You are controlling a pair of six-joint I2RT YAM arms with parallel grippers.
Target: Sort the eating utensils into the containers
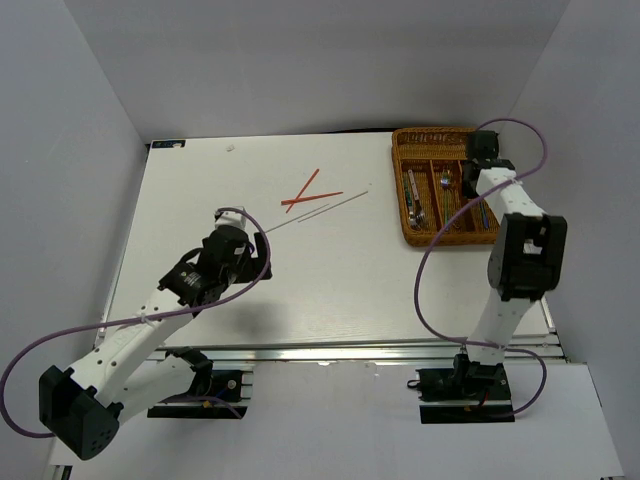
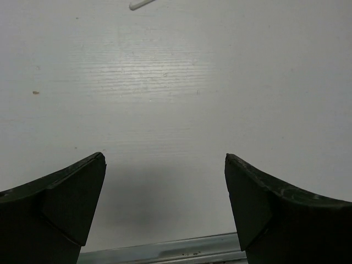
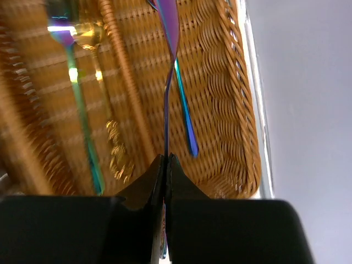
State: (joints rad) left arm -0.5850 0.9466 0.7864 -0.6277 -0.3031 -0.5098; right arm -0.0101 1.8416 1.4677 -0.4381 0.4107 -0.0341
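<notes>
Right gripper (image 3: 166,160) is clamped tight on the thin handle of an iridescent purple-blue utensil (image 3: 169,33), probably a spoon. It holds the piece lengthwise over a long slot beside the rim of the wicker tray (image 3: 234,82), presumably so it lands parallel to the like-coloured piece (image 3: 186,124) lying there. Left gripper (image 2: 165,165) gapes wide and empty over the table (image 2: 176,82), near the silver chopsticks (image 1: 335,203) and crossed red chopsticks (image 1: 303,190), which are not yet sorted; it is likely staged for them.
</notes>
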